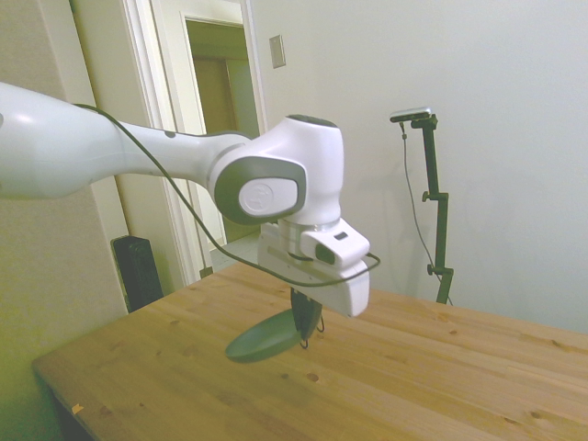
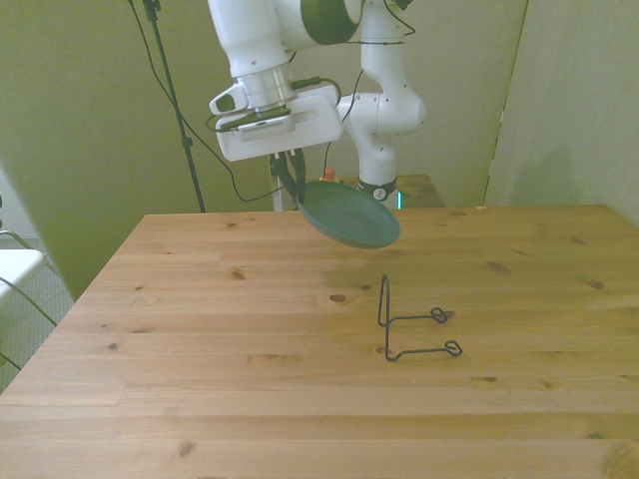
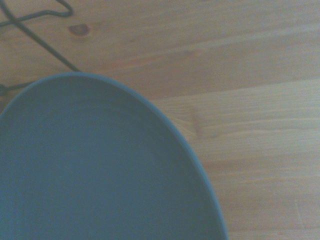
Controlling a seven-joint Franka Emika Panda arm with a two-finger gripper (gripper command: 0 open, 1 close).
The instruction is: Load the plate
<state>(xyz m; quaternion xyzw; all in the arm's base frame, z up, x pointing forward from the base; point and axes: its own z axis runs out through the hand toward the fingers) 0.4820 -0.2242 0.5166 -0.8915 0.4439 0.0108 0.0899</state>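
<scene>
Your gripper (image 2: 290, 180) is clamped on the rim of the plate (image 2: 349, 215), which hangs tilted above the table (image 2: 250, 399); it looks rigid, breakable and probably slick, so that edge pinch seems the right hold.

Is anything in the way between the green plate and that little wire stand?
No, nothing visible. The gripper holds the plate in the air by its rim, and only bare table lies between it and the wire stand.
</scene>
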